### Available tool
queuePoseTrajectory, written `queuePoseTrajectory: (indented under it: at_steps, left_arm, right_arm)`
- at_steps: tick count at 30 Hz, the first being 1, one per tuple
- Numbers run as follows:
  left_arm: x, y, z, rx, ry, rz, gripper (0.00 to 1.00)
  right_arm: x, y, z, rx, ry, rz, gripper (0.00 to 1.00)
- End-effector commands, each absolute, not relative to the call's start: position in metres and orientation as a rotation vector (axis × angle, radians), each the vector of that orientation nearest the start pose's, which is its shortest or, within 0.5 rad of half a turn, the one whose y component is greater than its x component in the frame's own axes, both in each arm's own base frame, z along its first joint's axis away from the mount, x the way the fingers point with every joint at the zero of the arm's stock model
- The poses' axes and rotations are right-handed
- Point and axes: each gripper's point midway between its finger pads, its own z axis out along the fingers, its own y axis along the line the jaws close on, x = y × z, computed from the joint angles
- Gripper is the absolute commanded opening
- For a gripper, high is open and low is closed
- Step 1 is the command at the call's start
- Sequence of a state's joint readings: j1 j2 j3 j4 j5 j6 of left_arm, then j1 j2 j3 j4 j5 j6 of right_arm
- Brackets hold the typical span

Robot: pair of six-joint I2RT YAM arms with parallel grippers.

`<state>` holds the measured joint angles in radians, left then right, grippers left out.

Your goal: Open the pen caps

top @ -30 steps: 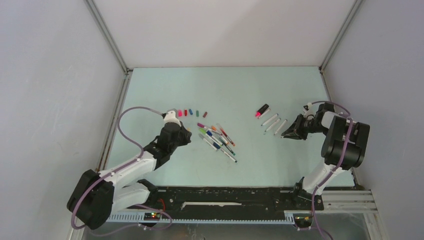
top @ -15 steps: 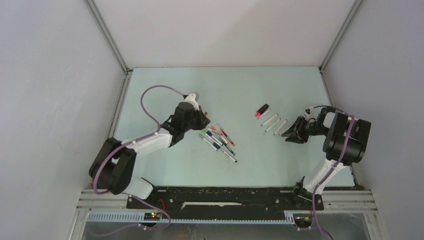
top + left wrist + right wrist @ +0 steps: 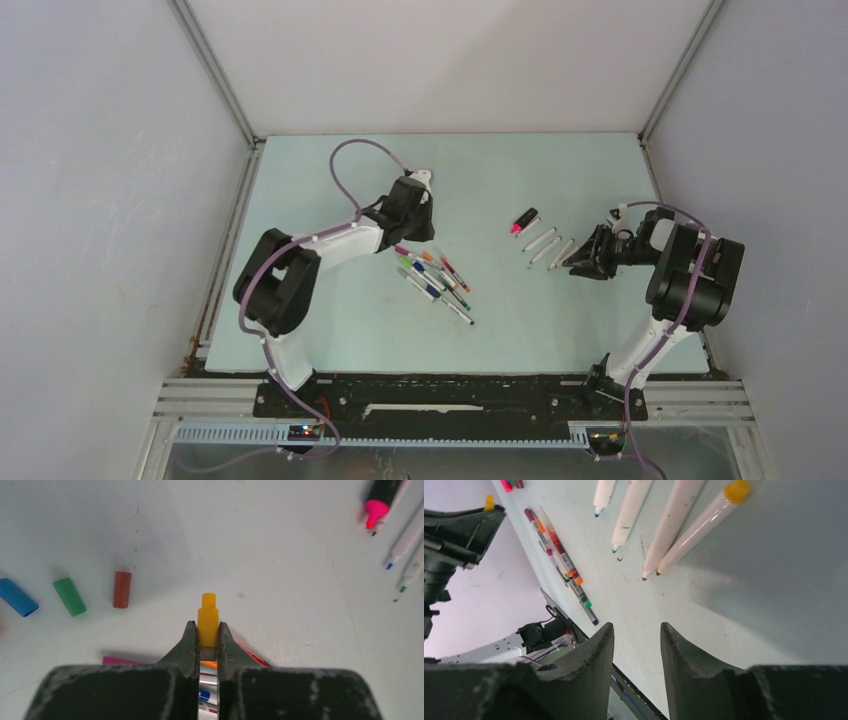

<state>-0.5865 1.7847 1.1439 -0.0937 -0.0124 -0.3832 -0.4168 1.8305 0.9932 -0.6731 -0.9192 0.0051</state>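
Two robot arms work over a pale blue-green surface (image 3: 500,170). The left jaws are clamped on a small orange cap (image 3: 208,611). They grip its wider base, so its narrow end sticks straight out ahead of them, in line with them. The cap is held clear of the surface, though only by several centimetres.

In the left wrist view, three loose caps lie in a row to the left of these jaws. A red-brown cap (image 3: 121,589) is nearest, then a green cap (image 3: 70,596), then a blue cap (image 3: 17,597) at the picture's edge. The red-brown cap lies roughly parallel to the held one, while the other two slant. Bare surface separates the red-brown cap from the jaws. That gap looks like the natural place to set the orange cap down, with a sidestep to the left and then a descent.

Directly under the jaws lies a fan of capped pens (image 3: 435,275), so a straight drop might land on them.

Well apart, on the right, the right jaws stand open and empty, low over the surface. Ahead of them four uncapped pens (image 3: 676,525) lie side by side with their tips toward the jaws. One of them has an orange end (image 3: 736,490). The left jaws are much nearer the cap row.
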Motion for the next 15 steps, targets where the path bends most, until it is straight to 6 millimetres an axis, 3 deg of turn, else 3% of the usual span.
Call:
queuePoseTrajectory:
  at_steps: [1,9,15]
  left_arm:
    - [0.396,-0.263,0.072,0.268,2.383,-0.324,0.07]
    - [0.412,-0.265,0.06,0.277,2.424,-0.25,0.27]
    - [0.416,-0.262,0.061,0.272,2.425,-0.217,0.41]
  right_arm:
    - [0.306,0.022,0.071,0.387,2.493,1.298,0.42]
    - [0.308,0.031,0.093,0.203,2.467,1.236,0.42]
    - [0.306,0.056,0.117,-0.038,2.44,1.165,0.42]
